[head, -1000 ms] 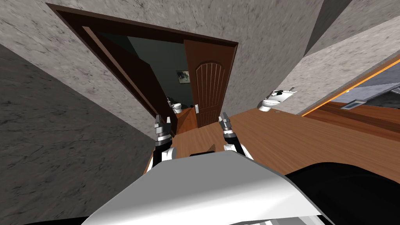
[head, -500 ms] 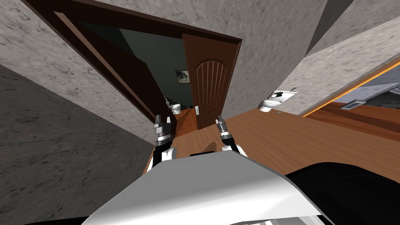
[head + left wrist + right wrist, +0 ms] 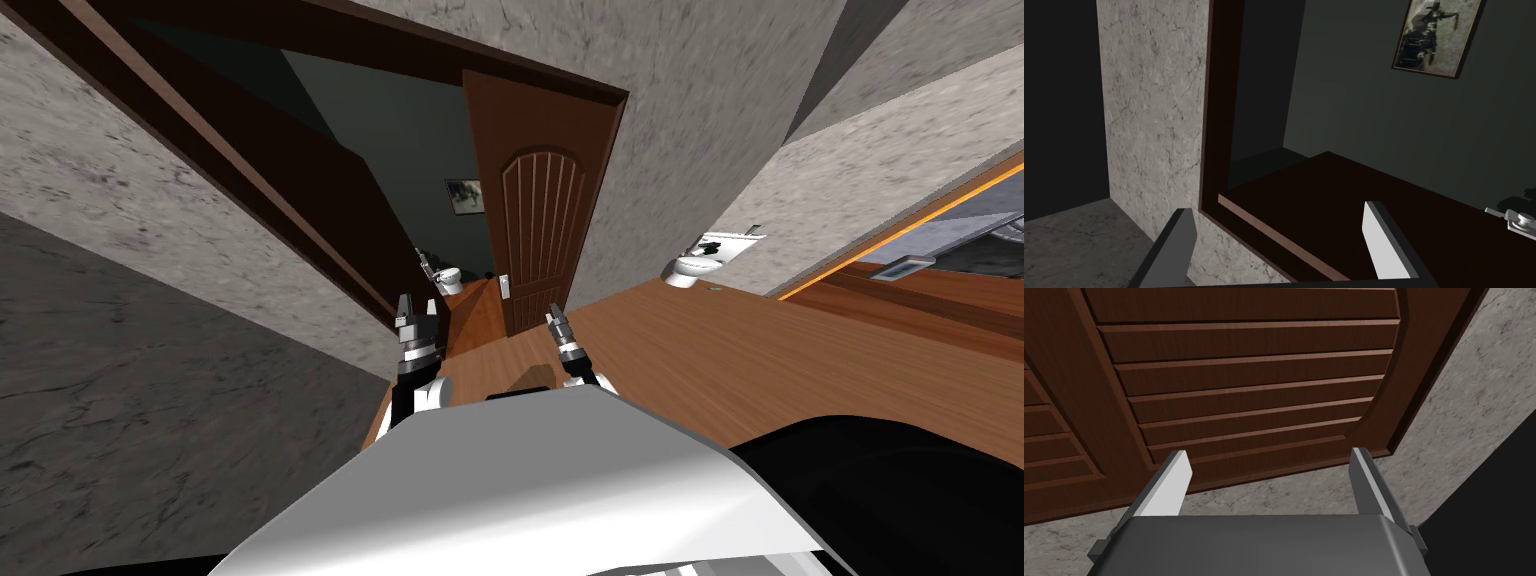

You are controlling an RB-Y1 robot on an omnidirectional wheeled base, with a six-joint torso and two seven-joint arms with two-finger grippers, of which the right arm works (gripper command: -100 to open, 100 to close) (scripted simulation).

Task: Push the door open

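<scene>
A brown door (image 3: 540, 230) with an arched, slatted panel stands partly open in its dark frame (image 3: 300, 200), with a pale handle plate (image 3: 505, 287) near its free edge. In the head view my right gripper (image 3: 553, 318) is just in front of the door's lower part. The right wrist view has that gripper (image 3: 1269, 473) open and facing the slatted panel (image 3: 1249, 378), close to it. My left gripper (image 3: 415, 308) is by the frame's other jamb. It is also open (image 3: 1279, 235), looking past the jamb (image 3: 1216, 125) into the dim room.
Grey marbled walls (image 3: 150, 250) flank the doorway. Through the gap are a toilet (image 3: 452, 275), a framed picture (image 3: 463, 195) and a silver fitting (image 3: 1516, 220). Another toilet (image 3: 700, 258) stands on the wooden floor (image 3: 750, 340) to the right, near an orange-edged opening (image 3: 900, 225).
I have moved closer to the doorway, which now looms larger. My right gripper has shifted left towards the door's lower part. The left gripper has kept its place.
</scene>
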